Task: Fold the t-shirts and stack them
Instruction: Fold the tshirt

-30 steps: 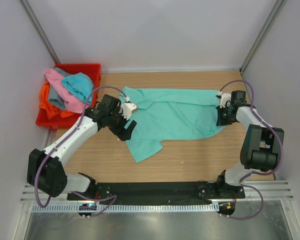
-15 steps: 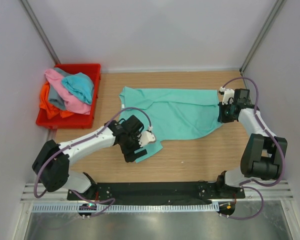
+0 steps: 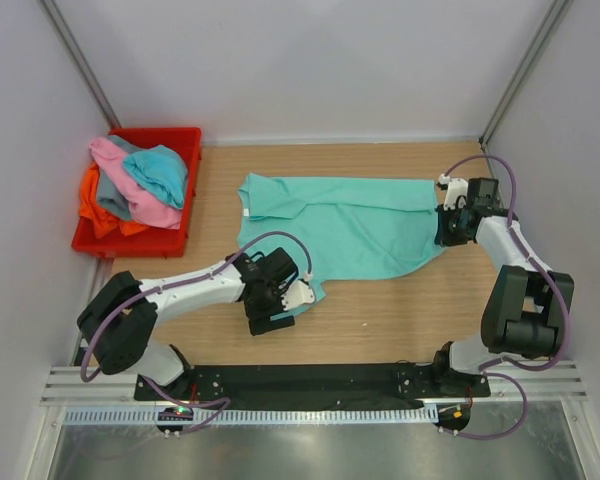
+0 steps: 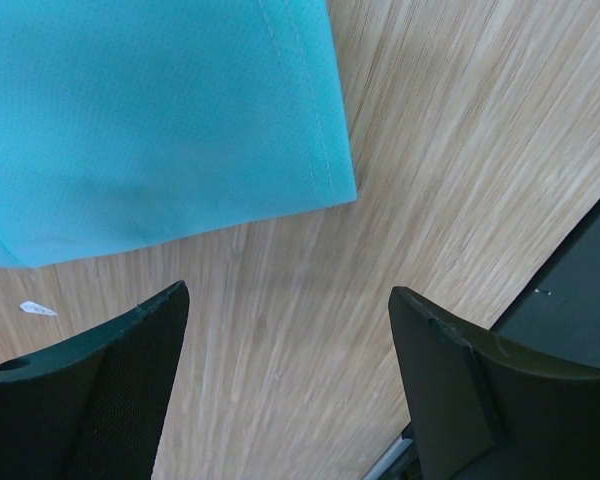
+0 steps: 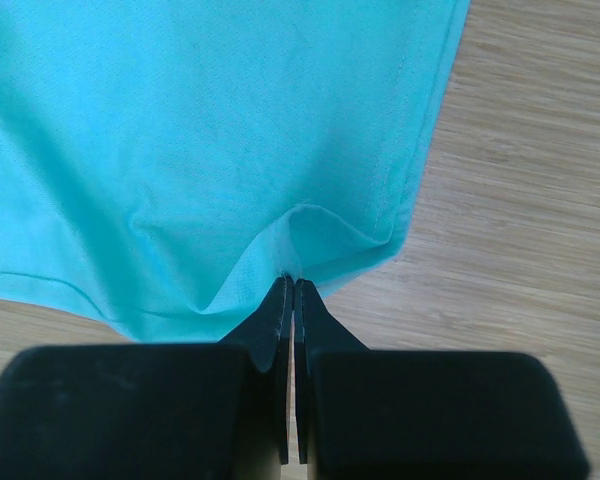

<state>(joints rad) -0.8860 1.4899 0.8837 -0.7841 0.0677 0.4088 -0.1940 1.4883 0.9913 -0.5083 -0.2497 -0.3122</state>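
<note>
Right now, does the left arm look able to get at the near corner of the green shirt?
Probably yes: the left gripper hangs open just off the green shirt corner, with only bare table between them.

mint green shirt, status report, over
Left gripper open over the table, just off a corner of the mint green shirt. Right gripper shut on its far edge. Shirt spread out, unfolded. Other shirts heaped in red bin, out of the way.

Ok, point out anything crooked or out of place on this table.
The mint green t-shirt lies skewed and wrinkled, its right edge puckered where the right gripper pinches it. The other shirts sit heaped unfolded in the red bin, the orange one spilling over its left rim.
</note>
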